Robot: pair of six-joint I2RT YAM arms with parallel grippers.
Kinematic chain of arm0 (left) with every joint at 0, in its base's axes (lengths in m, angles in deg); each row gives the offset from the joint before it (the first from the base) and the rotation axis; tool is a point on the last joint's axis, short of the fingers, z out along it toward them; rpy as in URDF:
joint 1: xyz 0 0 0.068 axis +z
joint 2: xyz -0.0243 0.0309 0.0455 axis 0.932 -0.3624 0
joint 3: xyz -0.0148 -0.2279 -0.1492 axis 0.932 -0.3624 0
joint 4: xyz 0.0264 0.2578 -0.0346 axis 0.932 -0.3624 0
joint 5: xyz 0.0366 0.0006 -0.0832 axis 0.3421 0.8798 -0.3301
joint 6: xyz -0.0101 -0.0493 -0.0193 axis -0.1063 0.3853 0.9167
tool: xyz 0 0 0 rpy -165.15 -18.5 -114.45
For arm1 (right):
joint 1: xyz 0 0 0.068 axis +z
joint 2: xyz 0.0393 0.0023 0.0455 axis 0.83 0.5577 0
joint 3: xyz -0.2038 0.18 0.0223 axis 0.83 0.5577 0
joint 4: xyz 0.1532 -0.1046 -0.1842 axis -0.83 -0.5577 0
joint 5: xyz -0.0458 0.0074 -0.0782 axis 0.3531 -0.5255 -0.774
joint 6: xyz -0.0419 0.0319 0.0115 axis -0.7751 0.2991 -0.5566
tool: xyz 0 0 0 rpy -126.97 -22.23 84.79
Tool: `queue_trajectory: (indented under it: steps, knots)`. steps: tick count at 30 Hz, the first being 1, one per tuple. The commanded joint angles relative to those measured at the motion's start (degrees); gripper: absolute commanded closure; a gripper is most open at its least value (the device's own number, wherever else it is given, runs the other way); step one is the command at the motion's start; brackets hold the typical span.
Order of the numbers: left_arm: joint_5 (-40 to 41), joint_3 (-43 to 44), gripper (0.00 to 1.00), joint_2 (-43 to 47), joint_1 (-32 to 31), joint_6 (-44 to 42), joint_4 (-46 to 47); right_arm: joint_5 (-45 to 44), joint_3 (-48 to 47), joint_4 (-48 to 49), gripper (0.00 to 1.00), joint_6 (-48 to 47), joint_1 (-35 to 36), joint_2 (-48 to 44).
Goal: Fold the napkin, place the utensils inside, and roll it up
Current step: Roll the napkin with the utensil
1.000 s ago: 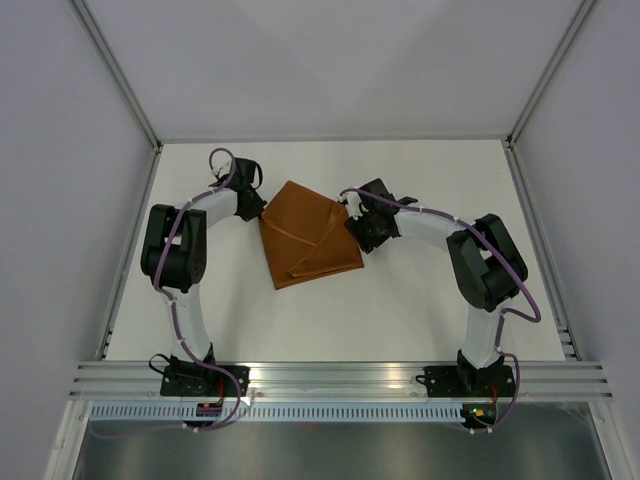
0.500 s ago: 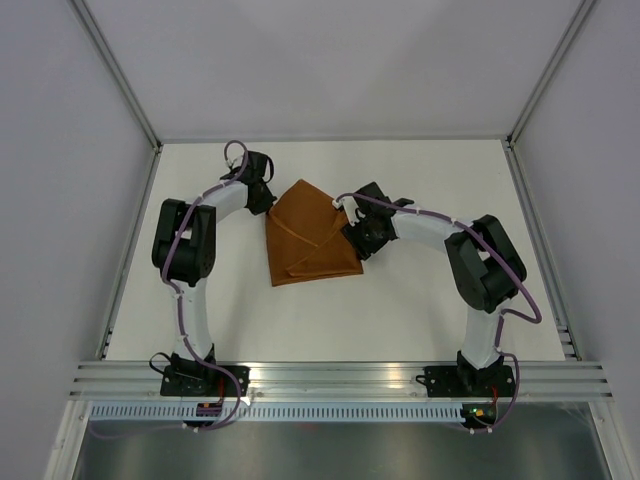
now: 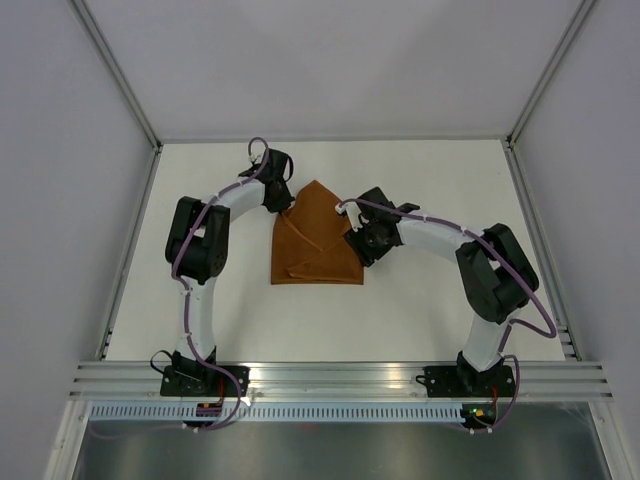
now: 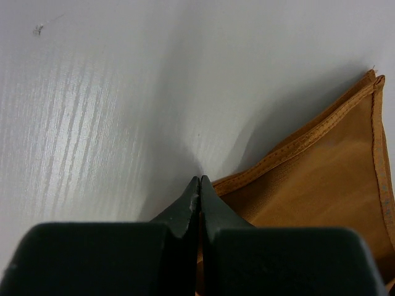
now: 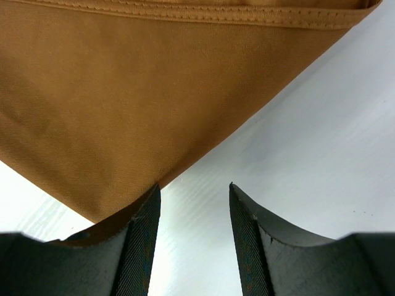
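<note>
The rust-orange napkin [image 3: 312, 240] lies folded on the white table, roughly a triangle with its point toward the back. My left gripper [image 3: 283, 205] is at its upper left edge and is shut on the napkin's hem; in the left wrist view the closed fingertips [image 4: 199, 179] pinch orange fabric [image 4: 321, 179]. My right gripper [image 3: 352, 245] is open at the napkin's right edge. In the right wrist view [image 5: 194, 188] the cloth [image 5: 123, 92] lies behind the tip of the left finger and bare table shows between the fingers. No utensils are in view.
The white table [image 3: 430, 300] is enclosed by grey walls at the left, right and back. A metal rail [image 3: 340, 375] with both arm bases runs along the near edge.
My left gripper has moved right and toward the back with the napkin's edge in it. The napkin has shifted right and changed from a diamond to a narrower triangle. My right gripper has stayed at its right edge.
</note>
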Motion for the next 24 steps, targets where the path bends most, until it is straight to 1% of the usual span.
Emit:
queue_trajectory:
  steps: [1,7,10,12,13,14,17,19,21,22,23,24]
  knots:
    - [-1.3,2.2,0.97,-1.0,0.0,-2.6,-2.3,-3.0,1.0,-1.4,0.45,1.4,0.2,-3.3]
    - [-1.4,4.3,0.93,-0.5,0.2,-3.9,-2.5,-3.8,1.1,-2.9,0.46,2.1,0.2,-7.4]
    - [-1.3,4.3,0.84,0.9,1.1,-4.0,-2.5,-4.7,1.3,-2.7,0.46,1.5,0.1,-10.3]
    - [-1.4,4.1,0.8,2.2,2.3,-4.0,-2.2,-7.0,1.5,-1.8,0.44,0.9,-0.1,-12.8]
    - [-1.8,3.9,0.76,2.9,2.9,-3.7,-2.2,-7.8,1.1,-1.8,0.44,0.5,-0.2,-13.5]
    - [-2.8,2.8,0.75,3.9,3.9,-3.5,-2.2,-8.4,0.2,-1.8,0.46,-1.0,-0.3,-14.8]
    - [-1.7,-1.1,0.71,9.9,5.1,-4.7,-0.5,-10.1,-0.3,-1.1,0.47,-3.1,-0.3,-17.7]
    - [-1.8,-3.0,0.67,14.7,5.3,-6.0,0.6,-9.2,0.1,0.1,0.46,-4.8,-0.2,-18.7]
    - [-1.9,-5.8,0.67,17.8,5.6,-6.1,1.2,-9.7,-0.4,0.4,0.46,-5.7,0.2,-18.7]
    - [-2.3,-7.3,0.66,21.7,5.5,-6.1,3.2,-9.4,-1.0,-0.2,0.46,-6.5,0.7,-18.2]
    - [-3.4,-10.5,0.65,23.4,5.6,-6.2,4.5,-8.8,-3.1,-1.5,0.47,-7.5,1.1,-16.9]
    - [-3.9,-11.7,0.63,25.2,5.6,-6.1,5.2,-7.8,-3.8,-3.0,0.49,-8.5,1.4,-16.4]
